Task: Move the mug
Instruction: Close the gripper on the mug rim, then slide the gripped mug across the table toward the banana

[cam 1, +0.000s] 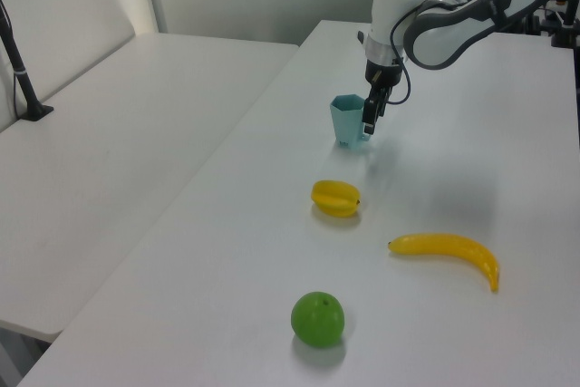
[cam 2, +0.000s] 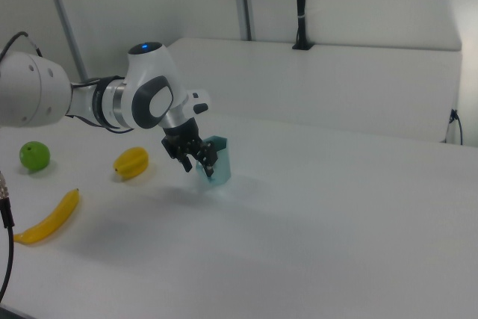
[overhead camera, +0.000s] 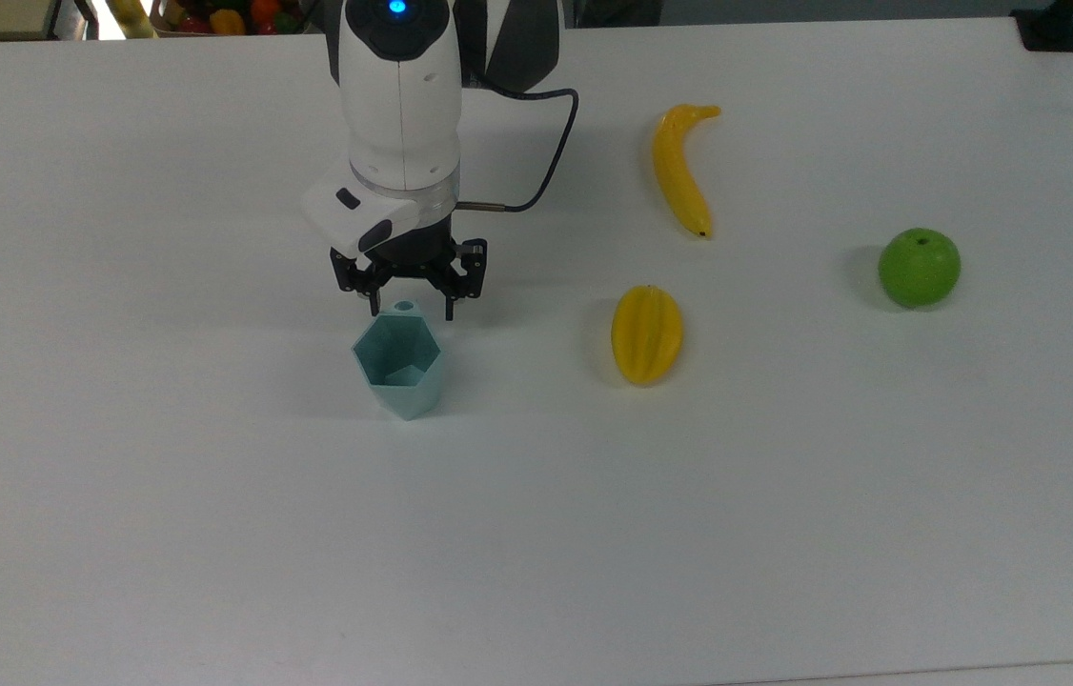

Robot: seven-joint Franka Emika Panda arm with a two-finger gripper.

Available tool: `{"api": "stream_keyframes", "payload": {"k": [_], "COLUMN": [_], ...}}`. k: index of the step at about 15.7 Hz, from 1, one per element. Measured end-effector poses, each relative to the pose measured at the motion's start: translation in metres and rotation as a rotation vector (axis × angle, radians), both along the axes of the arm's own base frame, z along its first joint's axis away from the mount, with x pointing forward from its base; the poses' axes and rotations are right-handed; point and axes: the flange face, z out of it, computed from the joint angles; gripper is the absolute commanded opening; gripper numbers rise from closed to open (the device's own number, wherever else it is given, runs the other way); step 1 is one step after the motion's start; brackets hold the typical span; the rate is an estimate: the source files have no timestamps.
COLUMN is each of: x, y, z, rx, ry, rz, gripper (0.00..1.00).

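Your table (overhead camera: 212, 534) is a broad white surface, and the arm (overhead camera: 400, 105) reaches across it from the far edge in the top view, its white link pointing nearly straight down with a blue light on top and a black cable looping off to the top view's right. You'll find the banana (overhead camera: 679, 171) at the top view's upper right, the starfruit (overhead camera: 647, 333) below it, and the green apple (overhead camera: 919, 267) further right, all well apart from one another. The mug (overhead camera: 398, 365) stands upright to the left of the starfruit in the top view: pale teal, faceted, hexagonal at the mouth and narrowing to the base, with a small ring tab (overhead camera: 404, 307) at the far rim. Your gripper (overhead camera: 410, 311) hangs just over that tab, jaws spread apart, one finger either side of it and clasping nothing.
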Motion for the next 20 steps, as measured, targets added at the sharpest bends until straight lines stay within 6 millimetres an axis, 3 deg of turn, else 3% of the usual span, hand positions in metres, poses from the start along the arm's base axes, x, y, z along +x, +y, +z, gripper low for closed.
{"api": "stream_keyframes", "payload": {"k": [4, 7, 14, 20], "x": [0.003, 0.004, -0.002, -0.067], "y": [-0.002, -0.002, 0.002, 0.022], "z": [-0.005, -0.006, 0.001, 0.019], "rx": [0.006, 0.008, 0.018, 0.014], "ry": [-0.021, -0.023, -0.032, -0.003], "rz": [-0.008, -0.017, -0.074, -0.115], "gripper": [0.13, 0.01, 0.01, 0.02]}}
